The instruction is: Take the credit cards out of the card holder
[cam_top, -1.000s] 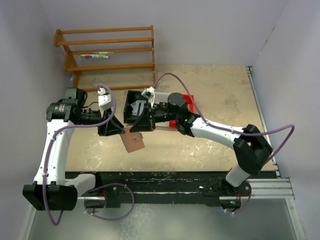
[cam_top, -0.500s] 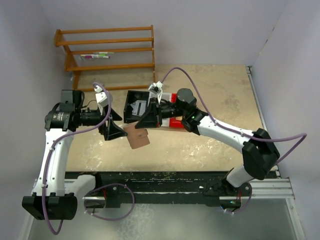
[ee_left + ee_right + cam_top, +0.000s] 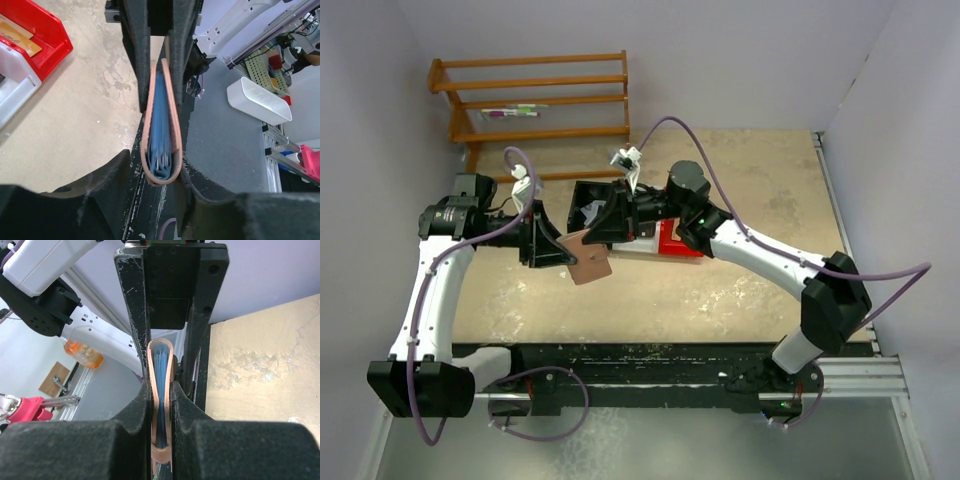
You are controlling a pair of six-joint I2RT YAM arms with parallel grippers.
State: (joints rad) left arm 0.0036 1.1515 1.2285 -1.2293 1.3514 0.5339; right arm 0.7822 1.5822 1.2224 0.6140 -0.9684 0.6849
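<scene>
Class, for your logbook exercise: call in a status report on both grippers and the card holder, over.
Right gripper shut on card holder, held mid-air. Left gripper flanking its other end, grip unclear. Nothing blocking.

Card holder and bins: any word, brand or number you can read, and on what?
No text can be read.
The card holder: plain leather, blue lining, no print.
The yellow card in the red bin: too blurred.
The strip on the shelf: too small.

Only thin edges of the credit cards (image 3: 159, 160) show inside the card holder (image 3: 172, 115); shelf items (image 3: 510, 112) are too small to identify.
</scene>
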